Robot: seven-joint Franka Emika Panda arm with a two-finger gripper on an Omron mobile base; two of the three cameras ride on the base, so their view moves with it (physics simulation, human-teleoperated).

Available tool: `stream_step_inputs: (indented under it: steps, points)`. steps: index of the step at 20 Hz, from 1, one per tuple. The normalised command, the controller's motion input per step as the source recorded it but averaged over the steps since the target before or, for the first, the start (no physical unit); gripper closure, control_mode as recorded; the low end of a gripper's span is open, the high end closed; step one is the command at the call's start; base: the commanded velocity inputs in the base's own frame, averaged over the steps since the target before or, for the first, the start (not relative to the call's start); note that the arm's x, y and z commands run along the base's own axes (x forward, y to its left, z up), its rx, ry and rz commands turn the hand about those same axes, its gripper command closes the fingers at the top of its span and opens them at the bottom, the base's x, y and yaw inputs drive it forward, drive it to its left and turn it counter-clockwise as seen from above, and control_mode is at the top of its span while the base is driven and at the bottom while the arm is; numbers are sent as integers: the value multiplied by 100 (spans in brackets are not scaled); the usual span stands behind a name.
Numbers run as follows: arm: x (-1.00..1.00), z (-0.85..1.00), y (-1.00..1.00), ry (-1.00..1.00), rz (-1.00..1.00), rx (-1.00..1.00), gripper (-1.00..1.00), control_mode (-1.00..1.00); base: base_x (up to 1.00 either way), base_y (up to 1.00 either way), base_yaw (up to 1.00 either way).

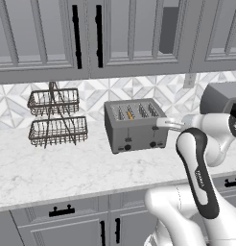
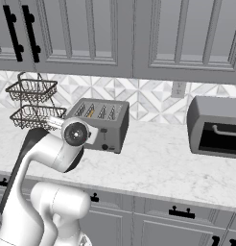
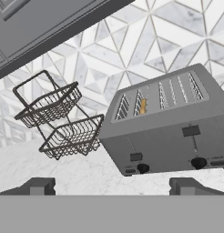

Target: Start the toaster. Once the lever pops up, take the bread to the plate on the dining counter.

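The boxy grey metal toaster [image 3: 166,123] is not yet started; the thin orange-brown bread slice [image 3: 142,106] sits in its second slot. The two-finger gripper [image 3: 112,185], spread wide and holding nothing, faces the toaster's front. Next it must press a dark lever [image 3: 190,131] down.

We record a kitchen: marble worktop [image 1: 53,168], patterned tile backsplash [image 1: 139,91], grey cabinets [image 1: 134,33] above, drawers [image 1: 62,211] below, with toaster [image 1: 134,125], wire basket rack [image 1: 56,117] and microwave-like oven [image 2: 216,126].

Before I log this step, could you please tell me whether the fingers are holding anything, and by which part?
Nothing is held. The fingers stand wide apart with only air between them, short of the toaster; the bread sits in its slot.
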Motion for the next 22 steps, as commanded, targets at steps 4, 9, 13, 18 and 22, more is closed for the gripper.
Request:
stream_step_inputs:
  steps: [4, 9, 13, 18, 22]
  points:
    - [0, 0, 0, 0, 0, 0, -100, -100, 0, 0, 0]
    - [0, 0, 0, 0, 0, 0, -100, -100, 0, 0, 0]
    - [0, 0, 0, 0, 0, 0, -100, -100, 0, 0, 0]
    - [0, 0, 0, 0, 0, 0, -100, -100, 0, 0, 0]
    - [0, 0, 0, 0, 0, 0, -100, -100, 0, 0, 0]
